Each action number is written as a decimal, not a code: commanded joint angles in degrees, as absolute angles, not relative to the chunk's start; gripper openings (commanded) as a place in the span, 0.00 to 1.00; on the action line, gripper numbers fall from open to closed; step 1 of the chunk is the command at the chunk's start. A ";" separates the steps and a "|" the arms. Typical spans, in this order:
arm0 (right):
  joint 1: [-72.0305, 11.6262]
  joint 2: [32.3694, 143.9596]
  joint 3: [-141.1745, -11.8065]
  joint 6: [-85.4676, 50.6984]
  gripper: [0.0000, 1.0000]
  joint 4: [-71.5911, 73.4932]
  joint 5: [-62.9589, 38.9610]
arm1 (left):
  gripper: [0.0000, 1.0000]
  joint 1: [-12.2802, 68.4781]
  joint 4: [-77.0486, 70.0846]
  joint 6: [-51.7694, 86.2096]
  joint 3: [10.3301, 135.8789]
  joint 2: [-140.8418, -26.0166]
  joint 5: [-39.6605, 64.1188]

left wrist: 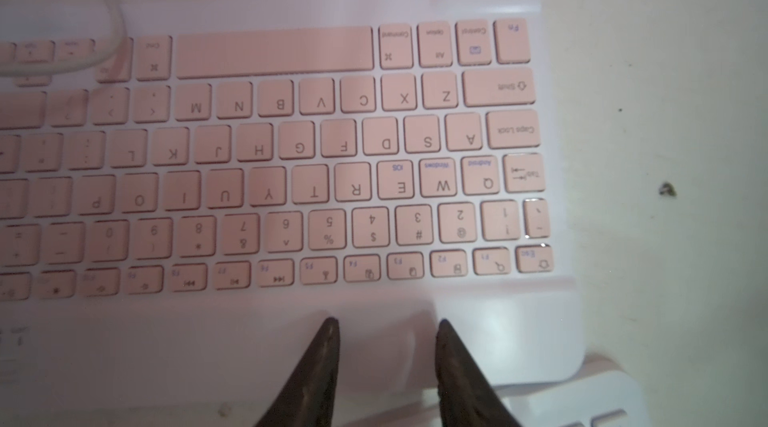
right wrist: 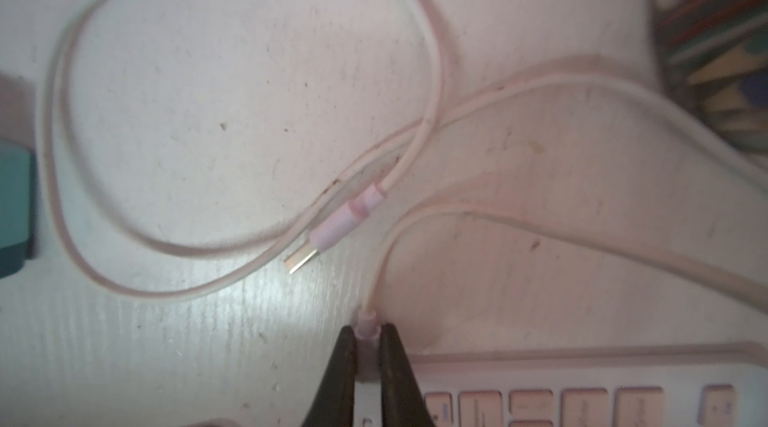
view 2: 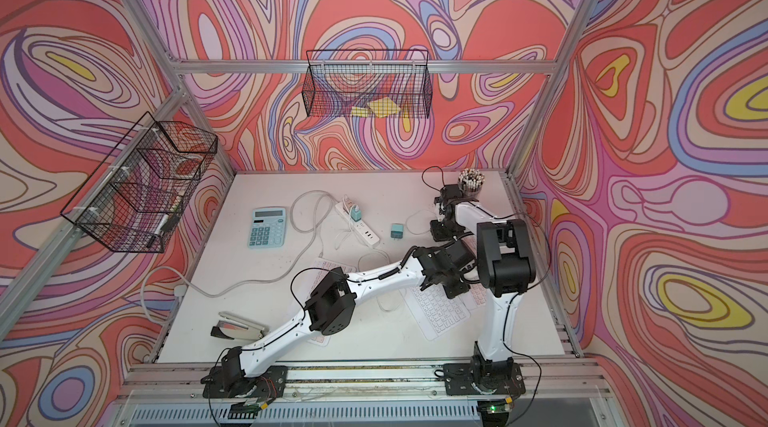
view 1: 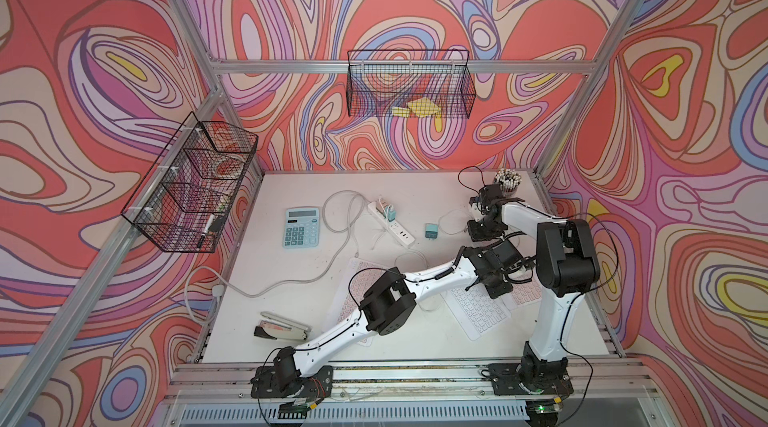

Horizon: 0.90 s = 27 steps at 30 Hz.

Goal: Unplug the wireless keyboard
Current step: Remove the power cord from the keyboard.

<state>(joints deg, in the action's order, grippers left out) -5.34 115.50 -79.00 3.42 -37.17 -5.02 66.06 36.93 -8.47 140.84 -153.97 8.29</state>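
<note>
**Right wrist view: right gripper (right wrist: pixel 368 331) pinching plug (right wrist: pixel 367 318) at keyboard (right wrist: pixel 582 379) edge**

Fingers are pressed together on the small pink plug, bottom centre, right at the keyboard's edge. Can't tell if the plug is seated or out. Pale cable (right wrist: pixel 432 71) loops across the upper frame. A loose USB end (right wrist: pixel 316 238) lies mid-frame with its metal tip bare.

Left wrist view: left gripper (left wrist: pixel 386 327) is slightly parted with nothing between the fingers. Its tips are over the keyboard's blank strip beside the function row, bottom centre; contact unclear. A cable loop lies over the keys upper left. The white keyboard (left wrist: pixel 602 404) shows a corner lower right, just beside.

In both top views the keyboard sits right of table centre, mostly hidden under both arms. The white keyboard is just left of it. Another pink keyboard (view 1: pixel 361 275) lies under the left arm.

Surface:
- Table (view 1: pixel 291 279) is white and scuffed, with dark specks.
- Calculator (view 1: pixel 302 227) is centre-left.
- Power strip (view 1: pixel 399 229) is mid-table with a teal adapter (view 1: pixel 389 211) plugged in.
- Loose adapter (view 1: pixel 430 231) lies near the strip, to its right.
- Grey cord (view 1: pixel 340 213) loops beside the strip; a cord also runs to the table's left edge.
- Stapler (view 1: pixel 282 327) is lower left.
- Pen cup (view 1: pixel 508 179) is at the back right corner.

Room:
- Walls (view 1: pixel 415 9) have a red, pink and purple swirl print on three sides.
- Aluminium frame (view 1: pixel 291 66) runs around the cell.
- Back basket (view 1: pixel 374 90), upper centre, holds yellow pads (view 1: pixel 417 108).
- Left basket (view 1: pixel 166 213) is divided into compartments, with a marker (view 1: pixel 208 229) in the nearest one.
</note>
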 commanded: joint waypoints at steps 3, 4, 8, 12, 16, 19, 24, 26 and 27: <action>-6.37 120.47 -76.56 0.79 0.06 -37.97 -6.14 | 0.40 66.94 44.65 -10.19 140.27 -158.45 7.31; -6.40 120.56 -76.68 0.76 0.06 -37.97 -5.91 | 0.40 66.93 44.50 -10.13 140.44 -158.63 7.54; -6.41 120.66 -76.47 0.53 0.05 -37.71 -6.54 | 0.41 66.88 43.52 -10.06 142.08 -159.88 8.92; -6.37 120.58 -76.21 0.45 0.05 -37.57 -6.53 | 0.44 66.88 42.27 -8.41 143.18 -160.66 8.17; -6.36 121.06 -76.31 0.51 0.05 -37.62 -7.00 | 0.45 66.80 39.18 -8.73 142.51 -160.99 8.57; -6.56 121.61 -76.38 0.63 0.05 -37.67 -7.07 | 0.48 66.71 39.76 -9.01 144.42 -162.67 9.41; -6.76 122.00 -76.77 0.83 0.05 -37.82 -6.65 | 0.47 66.32 43.67 -9.76 148.34 -165.32 13.49; -7.14 122.20 -77.08 1.19 0.05 -38.21 -5.92 | 0.47 66.27 44.33 -9.70 148.79 -165.58 13.89; -7.32 122.26 -77.29 1.61 0.05 -38.37 -5.37 | 0.47 66.19 44.45 -9.63 148.79 -165.59 13.88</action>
